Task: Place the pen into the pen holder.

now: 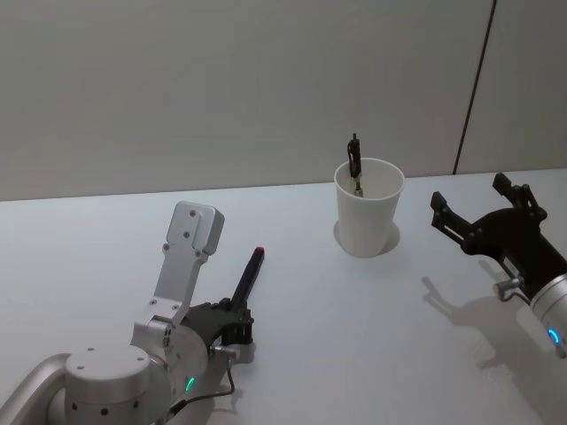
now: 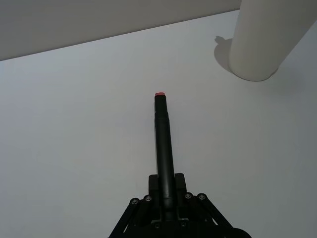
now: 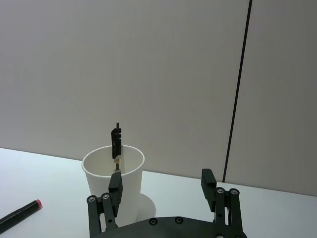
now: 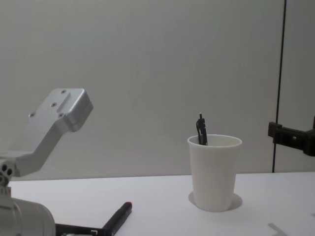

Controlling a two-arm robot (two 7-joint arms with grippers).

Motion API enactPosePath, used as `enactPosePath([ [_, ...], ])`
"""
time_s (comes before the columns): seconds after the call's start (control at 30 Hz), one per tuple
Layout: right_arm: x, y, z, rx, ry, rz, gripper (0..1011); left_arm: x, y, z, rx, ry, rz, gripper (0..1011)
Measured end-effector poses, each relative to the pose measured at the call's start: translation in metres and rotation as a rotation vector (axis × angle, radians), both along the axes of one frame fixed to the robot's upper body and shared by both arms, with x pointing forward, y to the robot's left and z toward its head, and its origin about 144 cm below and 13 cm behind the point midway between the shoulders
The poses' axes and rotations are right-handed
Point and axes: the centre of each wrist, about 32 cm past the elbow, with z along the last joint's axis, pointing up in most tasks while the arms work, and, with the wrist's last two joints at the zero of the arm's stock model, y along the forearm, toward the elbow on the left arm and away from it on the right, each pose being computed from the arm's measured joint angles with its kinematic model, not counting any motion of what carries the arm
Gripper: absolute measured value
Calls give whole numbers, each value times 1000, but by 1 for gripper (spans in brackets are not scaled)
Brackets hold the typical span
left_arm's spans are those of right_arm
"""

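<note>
No writing, label, brand or number can be read anywhere here. The cup is plain white all round. The red-tipped pen shows a bare dark barrel. The black pen standing in the cup is too small to tell; it may carry fine print.

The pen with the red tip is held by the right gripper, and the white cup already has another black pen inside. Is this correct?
Not quite. The left gripper, not the right, holds the pen with the red tip: the left wrist view shows it between those jaws. The right gripper is open, holding nothing. The white cup does have another black pen inside.
</note>
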Motion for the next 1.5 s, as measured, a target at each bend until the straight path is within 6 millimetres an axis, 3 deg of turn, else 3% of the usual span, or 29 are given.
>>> enactPosePath([
  [0.43, 0, 0, 0, 0, 0, 0, 1001, -1, 4, -1, -46, -59, 27, 180],
  [0.97, 0, 0, 0, 0, 0, 0, 1002, -4, 21, 5, -182, -255, 72, 180],
  [1.5, 0, 0, 0, 0, 0, 0, 1001, -2, 36, 13, -391, -442, -38, 180],
])
